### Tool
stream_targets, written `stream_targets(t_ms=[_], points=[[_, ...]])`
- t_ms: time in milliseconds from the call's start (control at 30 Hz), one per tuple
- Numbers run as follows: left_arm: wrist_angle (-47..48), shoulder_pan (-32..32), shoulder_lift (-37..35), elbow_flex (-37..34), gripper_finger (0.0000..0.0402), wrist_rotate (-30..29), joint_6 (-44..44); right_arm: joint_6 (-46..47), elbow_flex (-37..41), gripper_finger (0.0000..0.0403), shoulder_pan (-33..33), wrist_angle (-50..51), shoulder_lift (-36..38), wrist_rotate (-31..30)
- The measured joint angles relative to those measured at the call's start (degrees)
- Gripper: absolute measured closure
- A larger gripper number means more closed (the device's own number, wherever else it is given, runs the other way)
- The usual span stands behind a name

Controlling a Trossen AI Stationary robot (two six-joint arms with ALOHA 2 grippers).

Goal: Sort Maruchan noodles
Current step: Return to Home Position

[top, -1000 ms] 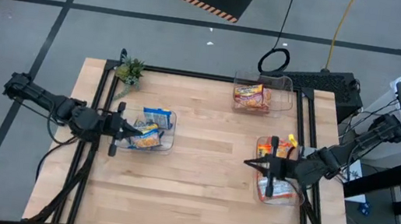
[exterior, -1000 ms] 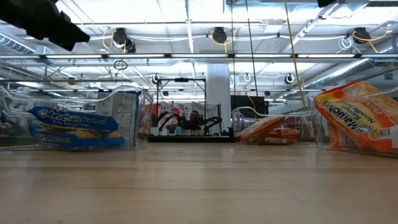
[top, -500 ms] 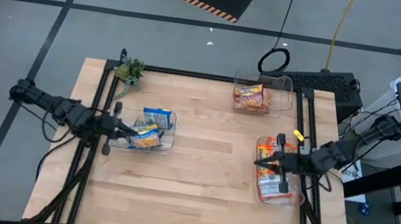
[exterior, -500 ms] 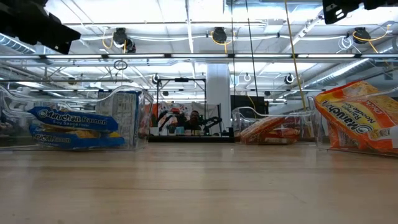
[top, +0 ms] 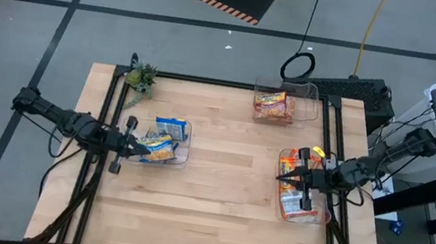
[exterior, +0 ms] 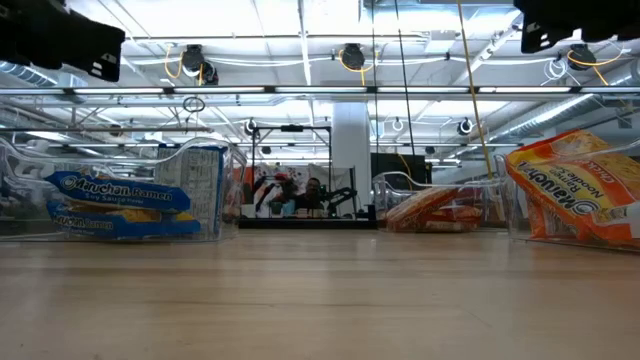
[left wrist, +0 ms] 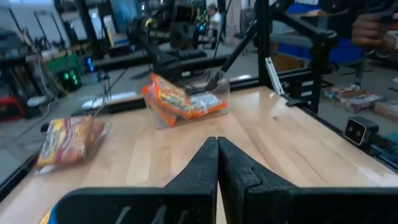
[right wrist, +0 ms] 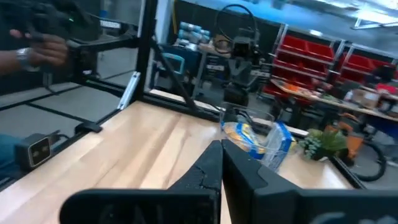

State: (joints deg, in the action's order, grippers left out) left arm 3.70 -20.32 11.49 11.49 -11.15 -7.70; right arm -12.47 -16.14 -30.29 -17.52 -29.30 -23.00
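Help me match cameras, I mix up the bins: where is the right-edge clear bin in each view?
High view: right-edge bin, mid-right, partly under the right gripper.
Low view: the bin, far right.
Left wrist view: the bin, centre, beyond the left gripper.
Right wrist view: not in it.
Shared landmark: far-edge bin, absent from the right wrist view.

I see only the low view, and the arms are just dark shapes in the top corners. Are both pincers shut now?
Observer: Yes. The wrist views show the left pincer and the right pincer closed tight, holding nothing.
Operator: Where is the left one?
Observer: In the high view it hangs over the outer edge of the left clear plastic bin, which holds blue-and-yellow noodle packets.
Operator: And the right one?
Observer: Over the table-centre edge of the right clear plastic bin, which holds orange noodle packets.
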Motion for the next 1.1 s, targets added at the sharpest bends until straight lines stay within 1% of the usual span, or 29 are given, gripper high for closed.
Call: stream_targets(t_ms=[67,133,233,300,467,633,800,967,1100], points=[[-3.38,0.13,0.00,-2.17,0.0398,0.19,-1.06,-0.52,1.07,0.0403,1.08,-0.35,1.21,3.69],[-4.49,0.45,0.02,-3.36,0.0398,0.19,-1.42,-0.56,1.37,0.0403,2.18,-0.31,2.35,8.28],[-4.83,1.49,0.00,-3.94,0.0398,0.61,-1.32,-0.20,1.46,0.0403,3.44,0.33,3.88,12.07],[-4.79,2.28,0.00,-4.01,0.0398,2.06,-1.18,-0.19,1.46,0.0403,4.09,1.21,4.66,13.98],[-4.69,3.67,0.00,-4.01,0.0398,5.61,-0.63,0.88,1.49,0.0403,5.37,5.75,6.34,15.58],[-3.52,4.33,0.00,-4.01,0.0398,6.44,-0.13,1.99,1.55,0.0403,6.47,9.36,7.59,15.77],[-3.43,4.34,0.00,-4.01,0.0398,6.43,-0.60,1.01,4.46,0.0403,6.93,5.70,8.92,18.50],[-3.45,4.35,0.00,-4.01,0.0398,6.42,-0.86,2.03,8.25,0.0403,9.15,2.36,11.50,18.67],[-3.46,4.34,0.00,-4.01,0.0398,6.42,-1.03,3.28,8.96,0.0403,10.76,2.64,13.41,18.78]])
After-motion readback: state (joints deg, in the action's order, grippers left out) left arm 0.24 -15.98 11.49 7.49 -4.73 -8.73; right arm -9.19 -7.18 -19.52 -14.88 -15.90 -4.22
